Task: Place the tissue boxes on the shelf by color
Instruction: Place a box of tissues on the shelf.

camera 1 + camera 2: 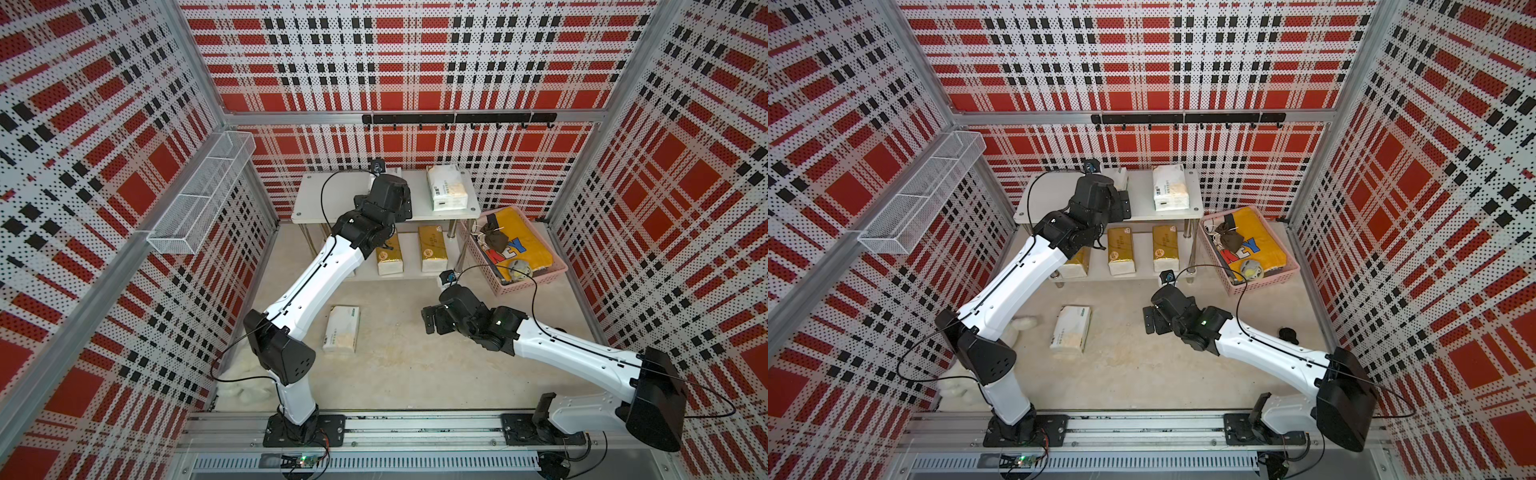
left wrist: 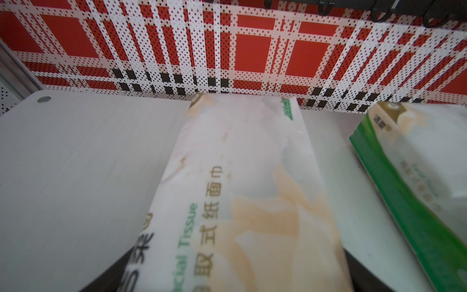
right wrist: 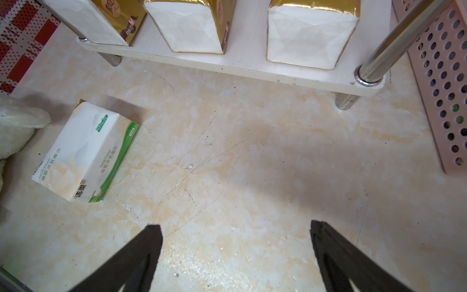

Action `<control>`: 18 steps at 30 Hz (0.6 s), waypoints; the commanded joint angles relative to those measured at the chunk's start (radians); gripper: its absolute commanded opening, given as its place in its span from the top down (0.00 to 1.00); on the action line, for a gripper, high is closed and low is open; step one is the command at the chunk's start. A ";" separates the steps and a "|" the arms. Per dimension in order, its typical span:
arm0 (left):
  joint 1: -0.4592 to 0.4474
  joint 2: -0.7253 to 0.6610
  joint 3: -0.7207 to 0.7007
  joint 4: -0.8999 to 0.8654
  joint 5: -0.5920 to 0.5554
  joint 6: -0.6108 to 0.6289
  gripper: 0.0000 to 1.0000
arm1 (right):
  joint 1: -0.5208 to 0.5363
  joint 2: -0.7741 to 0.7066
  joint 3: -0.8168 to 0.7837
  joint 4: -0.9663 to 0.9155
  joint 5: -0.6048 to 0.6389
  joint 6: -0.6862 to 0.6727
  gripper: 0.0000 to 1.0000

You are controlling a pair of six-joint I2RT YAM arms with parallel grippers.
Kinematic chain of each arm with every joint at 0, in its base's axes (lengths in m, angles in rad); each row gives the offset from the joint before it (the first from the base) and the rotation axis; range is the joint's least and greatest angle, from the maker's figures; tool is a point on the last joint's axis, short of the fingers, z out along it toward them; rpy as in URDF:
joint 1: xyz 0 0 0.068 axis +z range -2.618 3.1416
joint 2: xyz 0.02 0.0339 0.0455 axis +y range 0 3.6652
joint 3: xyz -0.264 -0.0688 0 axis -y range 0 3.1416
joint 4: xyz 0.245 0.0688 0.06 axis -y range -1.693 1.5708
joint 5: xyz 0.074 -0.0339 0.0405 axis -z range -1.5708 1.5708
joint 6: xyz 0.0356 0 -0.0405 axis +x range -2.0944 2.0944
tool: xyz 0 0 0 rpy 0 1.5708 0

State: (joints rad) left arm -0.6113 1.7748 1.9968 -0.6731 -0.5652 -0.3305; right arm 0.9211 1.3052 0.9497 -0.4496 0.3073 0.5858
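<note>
The left arm [image 1: 1013, 282] hides most of one gold pack [image 1: 1075, 266] on the lower board of the shelf [image 1: 1042, 199], nearly all of a white pack [image 1: 1122, 176] on its top board, and much of the plush toy [image 1: 1023, 323]

Two tissue packs [image 1: 448, 189] on the shelf's [image 1: 309, 199] top board [image 2: 75, 164], three packs [image 1: 1165, 248] on the bottom board [image 3: 247, 58], one pack [image 1: 341, 328] on the floor [image 1: 415, 365] in front, basket [image 1: 536, 282] to its right

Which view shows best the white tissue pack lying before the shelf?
The right wrist view: the white pack is near, print readable. Both top views show it small; the left wrist view misses it.
</note>
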 commanded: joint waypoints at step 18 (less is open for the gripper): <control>-0.013 -0.068 -0.059 0.055 -0.009 0.014 0.05 | 0.022 0.006 0.006 0.021 0.017 0.005 0.00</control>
State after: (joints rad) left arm -0.6300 1.7233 1.9308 -0.6537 -0.5652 -0.3302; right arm 0.9333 1.3075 0.9497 -0.4431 0.3115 0.5858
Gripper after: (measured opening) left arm 0.952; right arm 0.999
